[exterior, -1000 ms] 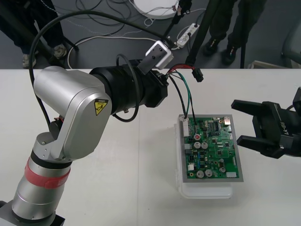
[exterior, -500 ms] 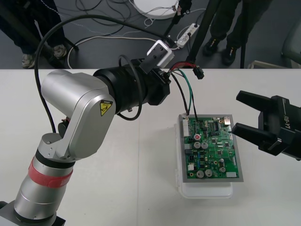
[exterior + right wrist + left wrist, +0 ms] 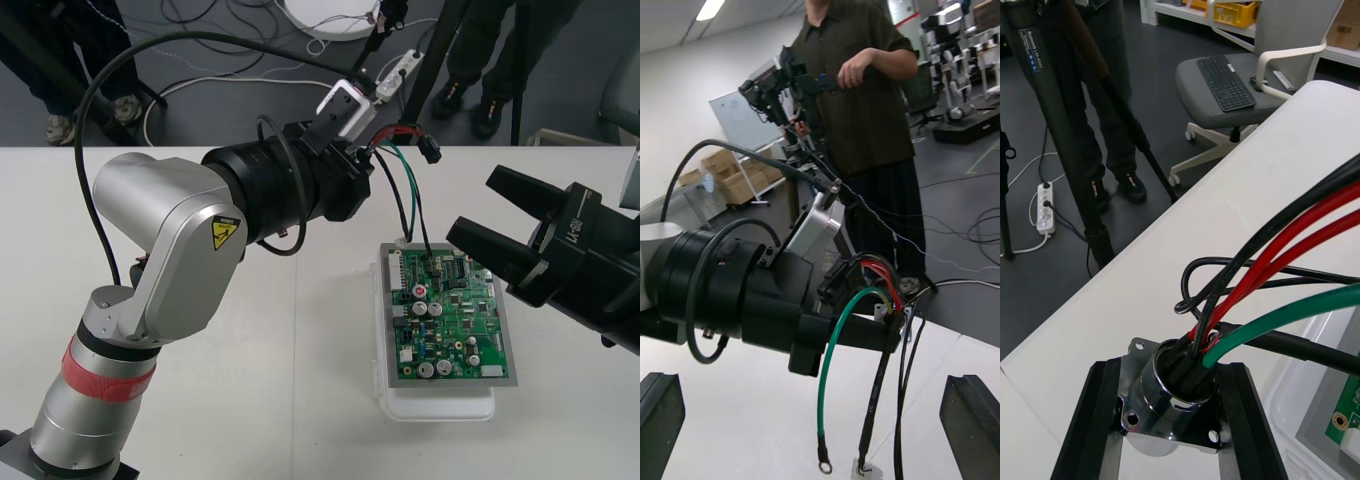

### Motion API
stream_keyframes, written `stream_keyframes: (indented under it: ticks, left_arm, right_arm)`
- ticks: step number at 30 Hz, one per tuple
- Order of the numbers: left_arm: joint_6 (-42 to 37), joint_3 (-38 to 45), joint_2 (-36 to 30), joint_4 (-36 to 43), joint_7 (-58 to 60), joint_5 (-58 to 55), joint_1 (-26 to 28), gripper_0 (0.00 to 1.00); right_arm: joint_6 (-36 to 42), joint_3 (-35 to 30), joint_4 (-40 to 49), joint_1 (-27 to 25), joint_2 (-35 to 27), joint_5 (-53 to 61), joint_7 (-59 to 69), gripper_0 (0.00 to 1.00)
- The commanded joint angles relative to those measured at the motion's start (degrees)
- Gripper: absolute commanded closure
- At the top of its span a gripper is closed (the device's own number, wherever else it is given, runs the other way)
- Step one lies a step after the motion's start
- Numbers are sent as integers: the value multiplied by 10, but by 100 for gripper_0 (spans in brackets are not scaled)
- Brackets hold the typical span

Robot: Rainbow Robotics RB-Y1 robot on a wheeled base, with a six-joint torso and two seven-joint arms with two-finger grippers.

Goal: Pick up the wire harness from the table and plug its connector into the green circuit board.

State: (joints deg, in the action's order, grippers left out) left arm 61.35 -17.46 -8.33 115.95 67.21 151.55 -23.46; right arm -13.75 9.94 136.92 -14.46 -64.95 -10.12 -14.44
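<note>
My left gripper (image 3: 366,150) hovers above the table's far edge, just beyond the green circuit board (image 3: 452,312), which rests on a white base (image 3: 440,404). In the left wrist view the left gripper (image 3: 1168,373) is shut on the harness's round metal socket (image 3: 1174,391). From the gripper, red, black and green wires (image 3: 404,190) arc outward. The small black plug (image 3: 431,152) hangs in the air, while other wire ends drop to the board's far left corner. A loose green wire (image 3: 833,352) ends in a ring terminal. My right gripper (image 3: 472,207) is open over the board's far right part, its fingers (image 3: 970,420) wide apart.
The left arm's big silver link (image 3: 165,250) spans the table's left half. Bare table (image 3: 290,400) lies in front of the board. Dark floor with cables and a tripod runs along the far edge.
My right gripper has swung left and in over the board's far right side. The left gripper with the socket has shifted slightly right and up, carrying the wires along.
</note>
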Motion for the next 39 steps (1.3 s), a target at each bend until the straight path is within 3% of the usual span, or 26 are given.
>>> stream_keyframes:
  ticks: [1,6,16,27,32,39]
  left_arm:
    - [-37,-14,18,8,-23,-13,1,100]
    - [-37,-18,17,8,-23,-18,1,100]
    - [-49,-25,18,8,-25,-18,2,100]
    - [-49,-25,17,8,-26,-13,2,100]
    - [-49,-27,17,8,-26,-13,2,100]
    - [-65,-28,17,6,-23,-7,2,100]
  right_arm:
    - [80,-18,72,-24,8,7,27,0]
    - [185,-18,131,-34,9,7,25,0]
    - [317,-1,131,-25,8,0,24,0]
    - [459,87,131,73,29,0,21,0]
    - [436,87,131,69,25,0,20,0]
    - [315,60,131,36,25,0,24,0]
